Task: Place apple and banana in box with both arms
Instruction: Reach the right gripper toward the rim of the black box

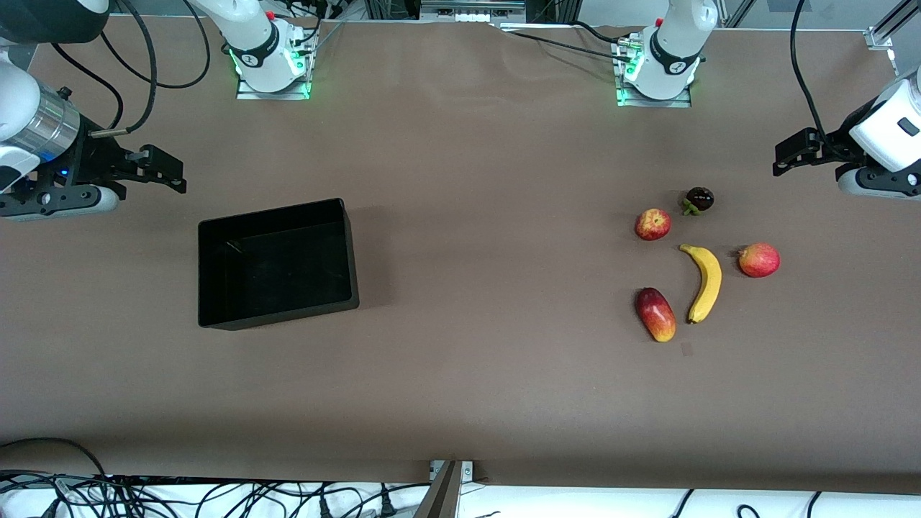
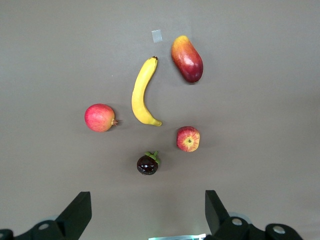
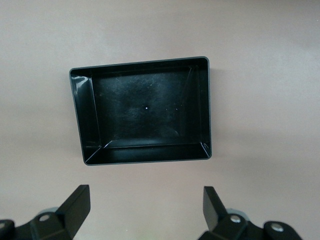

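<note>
Left tool (image 1: 791, 155) up over the surface (image 1: 475, 360) at its own end, fingers apart, nothing held. Apple (image 1: 652, 224) and banana (image 1: 704, 282) lie at that end, so left arm is nearer; banana's long axis runs toward front camera. Right tool (image 1: 155, 169) apart, empty, by the box (image 1: 278, 263). Count: five fruits, one box, empty

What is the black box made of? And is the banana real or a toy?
The box looks like hard black plastic: its inside is glossy, with thin molded walls. The banana has smooth, even yellow skin with dark tips; it could be real or plastic, and the pictures cannot settle which. The table seems covered in matte brown sheet, faintly rippled.
</note>
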Robot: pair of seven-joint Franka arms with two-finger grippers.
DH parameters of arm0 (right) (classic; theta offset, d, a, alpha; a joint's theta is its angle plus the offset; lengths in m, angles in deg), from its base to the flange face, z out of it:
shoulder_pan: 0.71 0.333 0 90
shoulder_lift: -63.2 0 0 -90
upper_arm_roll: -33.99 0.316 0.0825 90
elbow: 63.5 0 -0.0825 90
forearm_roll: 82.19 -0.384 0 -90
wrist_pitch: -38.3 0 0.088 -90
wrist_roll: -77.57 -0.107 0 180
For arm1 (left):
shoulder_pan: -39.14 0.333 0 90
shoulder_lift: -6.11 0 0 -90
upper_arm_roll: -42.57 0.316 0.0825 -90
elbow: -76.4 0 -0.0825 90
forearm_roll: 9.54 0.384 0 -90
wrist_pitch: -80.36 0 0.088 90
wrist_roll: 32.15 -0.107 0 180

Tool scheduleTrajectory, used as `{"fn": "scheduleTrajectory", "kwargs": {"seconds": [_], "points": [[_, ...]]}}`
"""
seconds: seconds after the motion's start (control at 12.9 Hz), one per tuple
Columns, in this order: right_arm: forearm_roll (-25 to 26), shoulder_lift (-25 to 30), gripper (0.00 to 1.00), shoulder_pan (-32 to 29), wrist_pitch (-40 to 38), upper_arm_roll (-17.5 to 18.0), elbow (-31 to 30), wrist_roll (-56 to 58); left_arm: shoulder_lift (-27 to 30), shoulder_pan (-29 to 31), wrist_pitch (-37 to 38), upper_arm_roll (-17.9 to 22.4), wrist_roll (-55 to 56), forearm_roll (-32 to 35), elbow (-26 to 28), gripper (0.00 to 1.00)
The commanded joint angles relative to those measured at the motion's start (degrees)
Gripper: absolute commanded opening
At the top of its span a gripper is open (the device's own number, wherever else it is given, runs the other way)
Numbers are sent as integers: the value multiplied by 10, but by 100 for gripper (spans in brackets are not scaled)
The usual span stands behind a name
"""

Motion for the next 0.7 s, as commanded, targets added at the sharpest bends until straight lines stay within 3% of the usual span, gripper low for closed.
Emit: {"fn": "scheduleTrajectory", "kwargs": {"seconds": [0.0, 0.62], "points": [[19, -4, 100, -4, -12, 7, 13, -6, 0, -1, 8, -2, 9, 12, -4, 100], [23, -14, 100, -6, -13, 6, 8, 8, -5, -3, 14, -2, 17, 11, -8, 100]]}}
